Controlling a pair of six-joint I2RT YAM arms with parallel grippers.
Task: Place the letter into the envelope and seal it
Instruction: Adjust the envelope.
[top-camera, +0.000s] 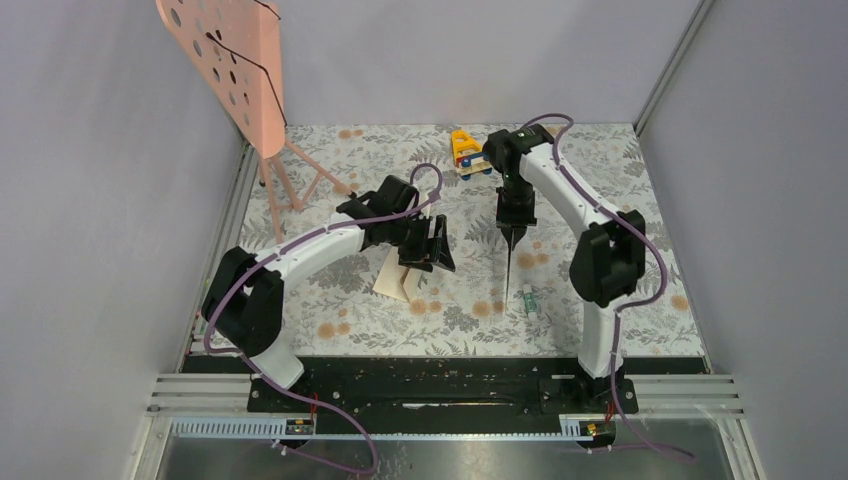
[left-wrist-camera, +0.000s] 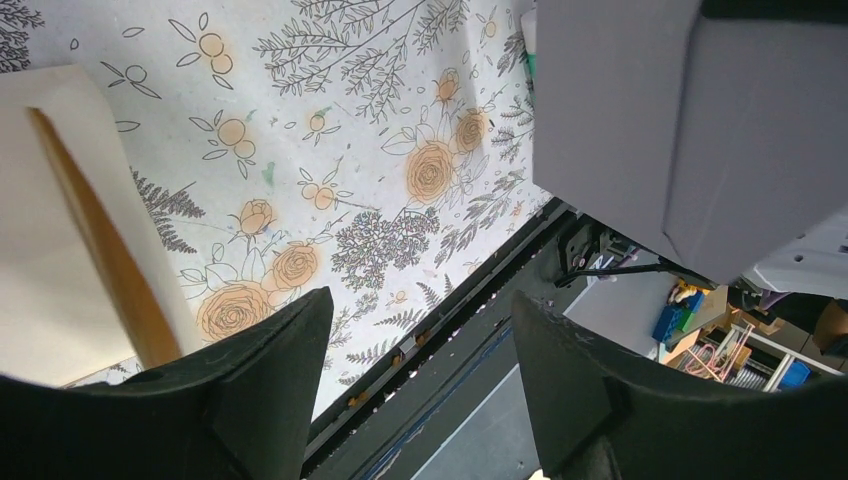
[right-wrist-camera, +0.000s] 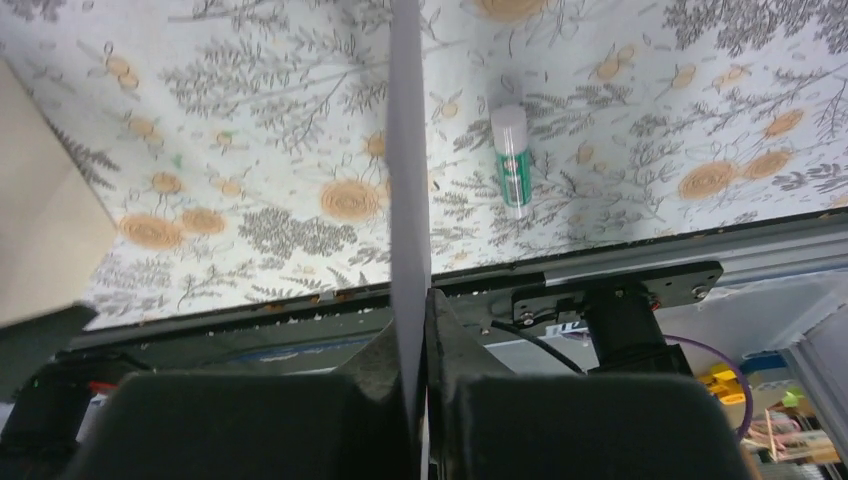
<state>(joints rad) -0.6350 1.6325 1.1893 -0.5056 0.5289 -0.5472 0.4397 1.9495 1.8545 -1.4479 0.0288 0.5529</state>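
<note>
Right gripper (right-wrist-camera: 418, 335) clamps the flat grey-lilac paper envelope (right-wrist-camera: 408, 150), which is edge-on in its own wrist view and broad-faced from the left wrist. Left gripper (left-wrist-camera: 420, 340) hangs with its jaws apart beside the tan creased sheet (left-wrist-camera: 50, 250).

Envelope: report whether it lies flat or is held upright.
Held upright: the envelope hangs edge-on, its sheet vertical, clamped in the shut right gripper.

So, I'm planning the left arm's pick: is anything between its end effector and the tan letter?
Nothing visible does. The left end effector hangs open by the tan letter, with only patterned tablecloth between them. The envelope is clamped upright in the right end effector, off to the side; the glue stick lies beyond it.
</note>
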